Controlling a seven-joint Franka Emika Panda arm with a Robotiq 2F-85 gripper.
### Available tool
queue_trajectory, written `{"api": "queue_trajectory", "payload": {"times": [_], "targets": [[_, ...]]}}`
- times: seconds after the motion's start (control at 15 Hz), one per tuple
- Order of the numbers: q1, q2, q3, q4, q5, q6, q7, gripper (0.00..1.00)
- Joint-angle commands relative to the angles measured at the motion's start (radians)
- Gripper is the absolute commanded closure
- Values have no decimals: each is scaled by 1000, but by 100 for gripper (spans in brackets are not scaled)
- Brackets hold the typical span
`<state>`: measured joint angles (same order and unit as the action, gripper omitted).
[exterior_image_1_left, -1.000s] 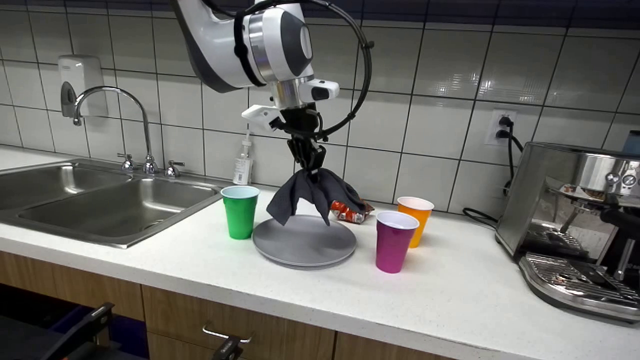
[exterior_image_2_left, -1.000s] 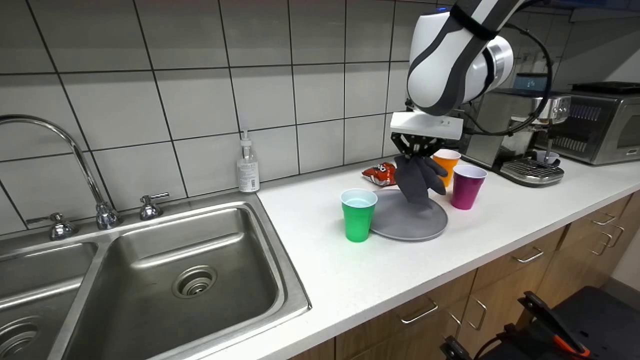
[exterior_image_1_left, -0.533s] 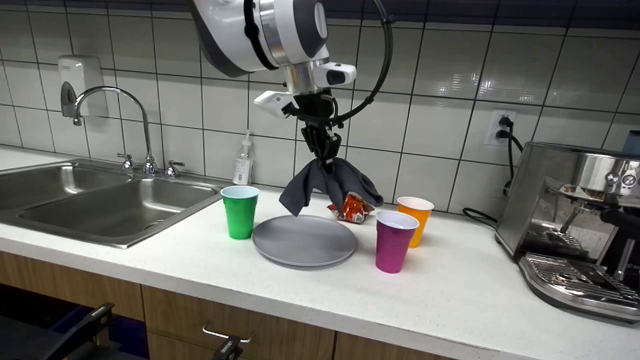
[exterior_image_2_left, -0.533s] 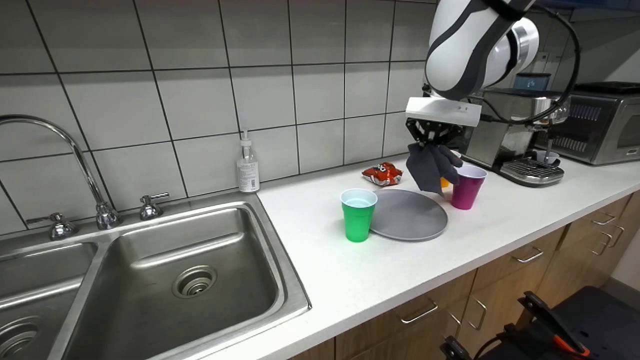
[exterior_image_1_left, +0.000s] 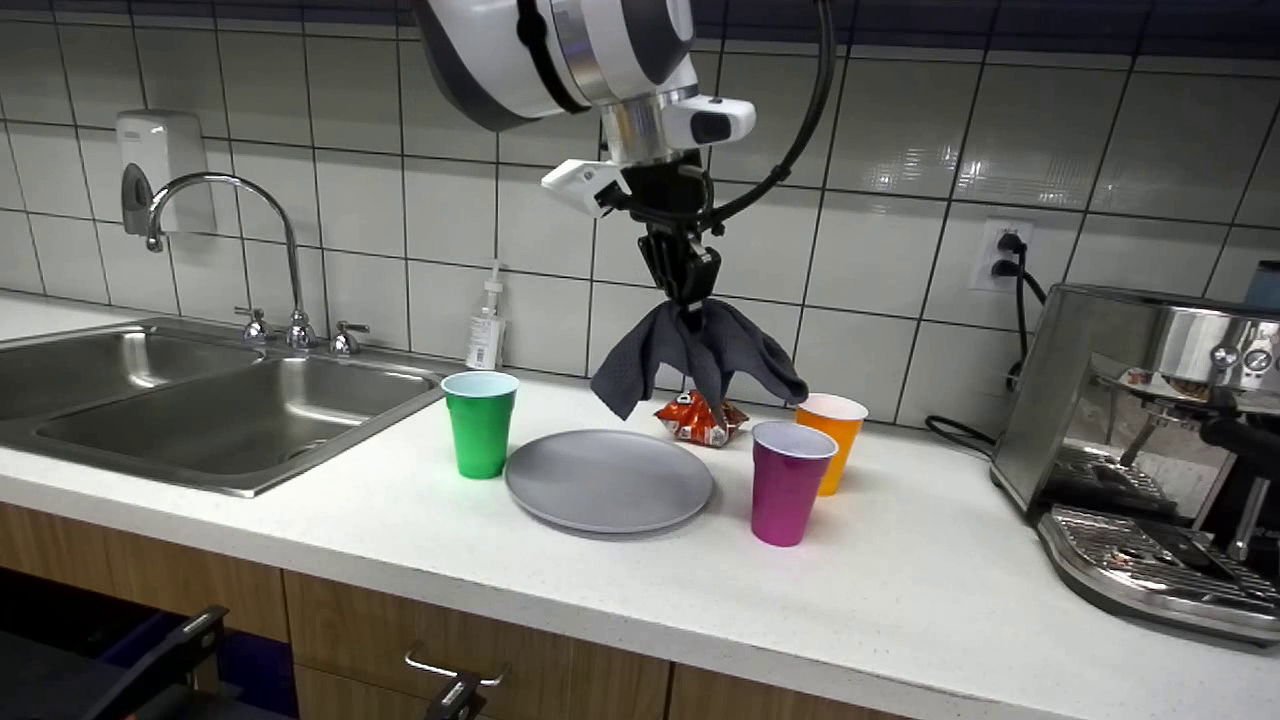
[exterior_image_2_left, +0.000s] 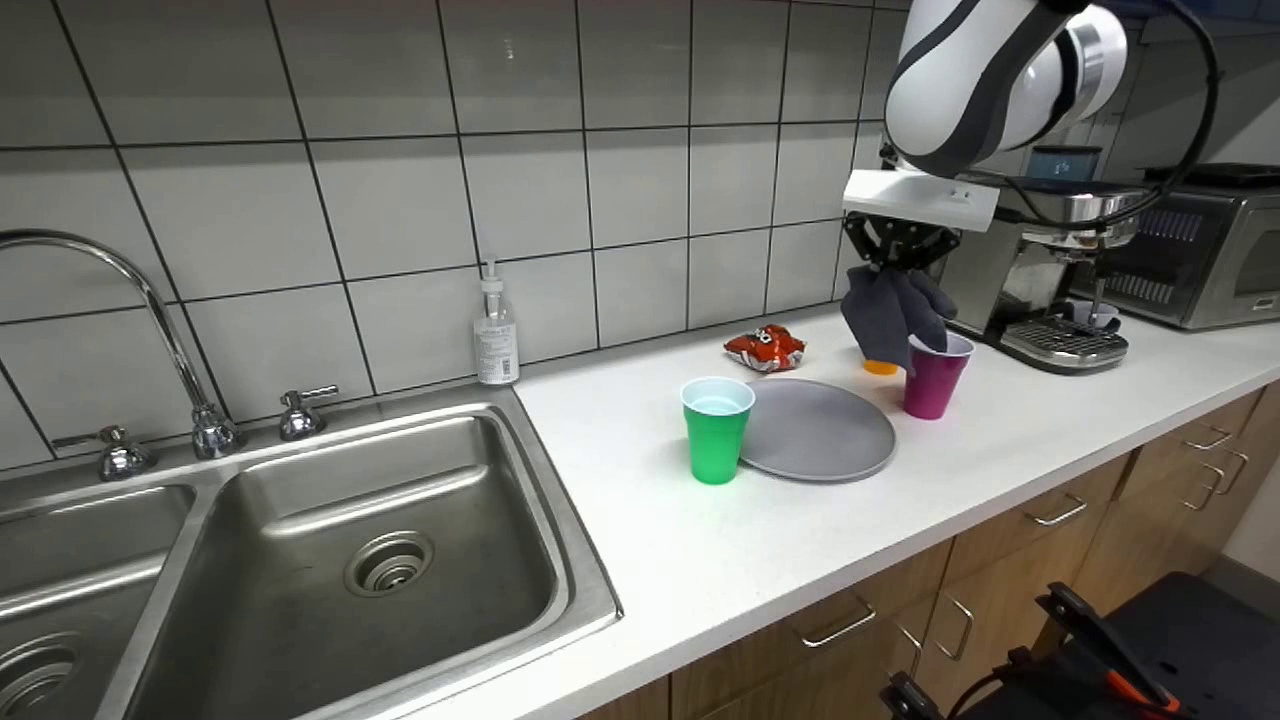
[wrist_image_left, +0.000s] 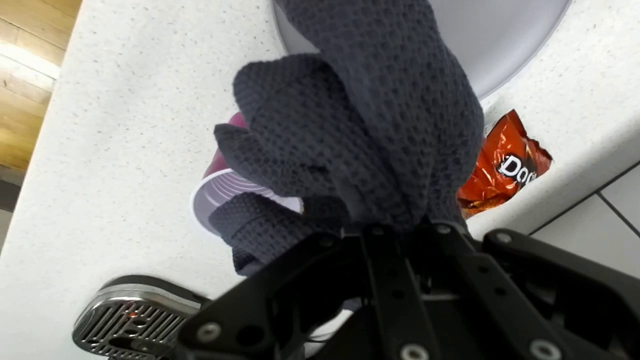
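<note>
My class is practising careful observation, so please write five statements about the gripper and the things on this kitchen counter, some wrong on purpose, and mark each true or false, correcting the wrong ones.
1. The gripper holds a dark grey cloth. True.
2. The cloth lies spread on the grey plate. False: it hangs in the air from the gripper, apart from the plate.
3. The green cup stands upright between the sink and the plate. True.
4. The purple cup lies on its side. False: it stands upright.
5. A red snack bag lies on the counter. True.
</note>
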<state>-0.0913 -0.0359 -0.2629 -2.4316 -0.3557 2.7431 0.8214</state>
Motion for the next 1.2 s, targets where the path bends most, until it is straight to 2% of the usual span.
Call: {"api": "queue_trajectory", "payload": {"times": [0.0,0.73,1.13], "targets": [[-65,-53,31,-11,-16,-31,13,97],[-185,-54,6,4,4,-33,-24,97],[-223,-14,-13,23,20,-49,-56,97]]}}
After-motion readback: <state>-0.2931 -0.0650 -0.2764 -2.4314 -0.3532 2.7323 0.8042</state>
